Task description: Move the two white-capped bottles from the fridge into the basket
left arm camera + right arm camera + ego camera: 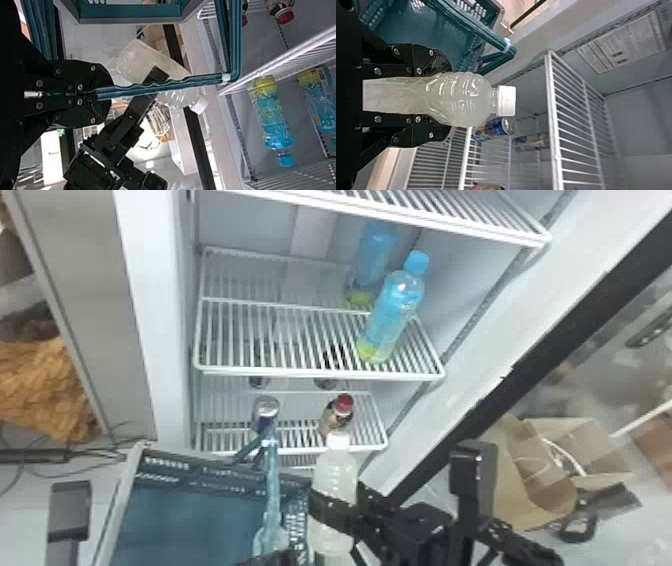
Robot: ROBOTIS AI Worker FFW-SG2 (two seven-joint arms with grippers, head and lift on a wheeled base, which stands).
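Bottle (334, 475): lower middle of the head view, white cap (339, 441) up, body pretty much upright, cloudy pale stuff inside. It's out in front of the fridge (150, 305), just right of the basket in the frame.
Right gripper (334, 510): got the bottle pinched round its body, a finger on either side.
Left gripper (272, 560): bottom middle of the head view, clamped on the basket handle (270, 485), fingers basically together around it.
Basket (200, 515): teal, lower left of the frame, handle sticking up on its right side.
Middle shelf (310, 375): two blue bottles on the right side, one nearer the front (390, 320) and leaning a bit in the frame, one farther back (372, 255).
Lower shelf (300, 451): a can (265, 413) left of a red-capped bottle (336, 417), center of the frame. Couple of dark shapes behind them, too hidden by wire to name.
Box (540, 470): brown, open, lower right of the frame, outside the fridge.
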